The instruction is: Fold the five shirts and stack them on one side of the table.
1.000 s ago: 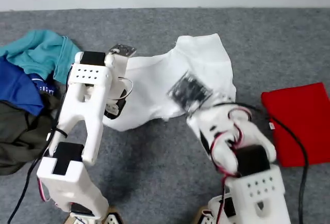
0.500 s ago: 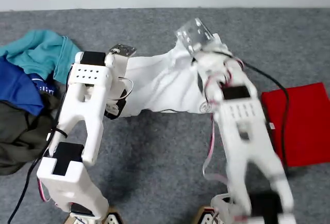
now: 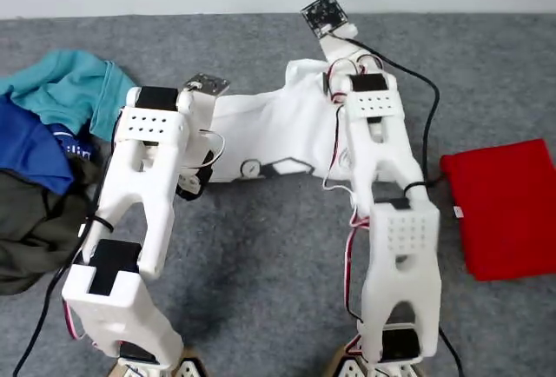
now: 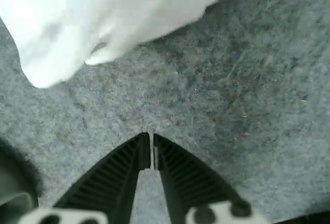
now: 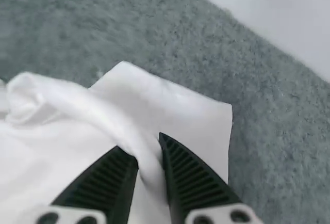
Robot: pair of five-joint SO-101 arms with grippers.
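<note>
Clamping right gripper jaws on a raised fold at the far edge of the crumpled white cotton shirt; holding left gripper jaws together on nothing, just short of its hem. Probably folding shirt two, with the flat folded red shirt well aside. Next, likely calling for drawing that pinched edge back over the body.
</note>
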